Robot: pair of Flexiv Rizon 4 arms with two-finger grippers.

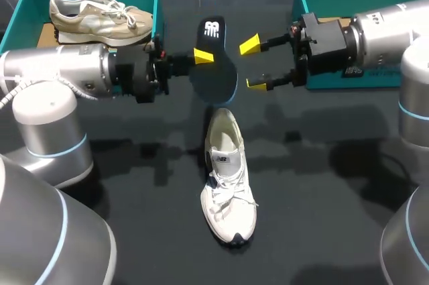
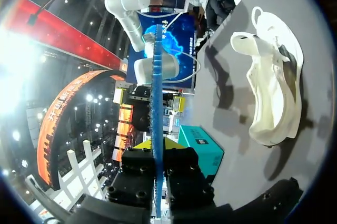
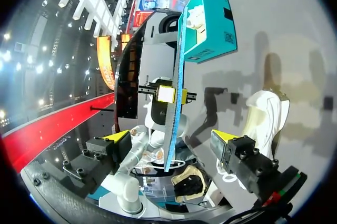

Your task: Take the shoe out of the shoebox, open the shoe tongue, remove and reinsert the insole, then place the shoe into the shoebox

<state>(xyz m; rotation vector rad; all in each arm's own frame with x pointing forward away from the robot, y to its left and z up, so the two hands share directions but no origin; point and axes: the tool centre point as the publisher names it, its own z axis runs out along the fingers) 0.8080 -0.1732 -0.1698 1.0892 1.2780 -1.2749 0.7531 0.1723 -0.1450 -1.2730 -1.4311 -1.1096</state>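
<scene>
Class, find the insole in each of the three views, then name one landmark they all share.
Head view: insole held by the left gripper, beyond the white shoe.
Left wrist view: edge-on, clamped in the left gripper.
Right wrist view: edge-on, ahead of the open right gripper.
Shared landmark: the white shoe, in all three.

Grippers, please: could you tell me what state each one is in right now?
Left gripper: shut on the insole.
Right gripper: open, holding nothing.
</scene>
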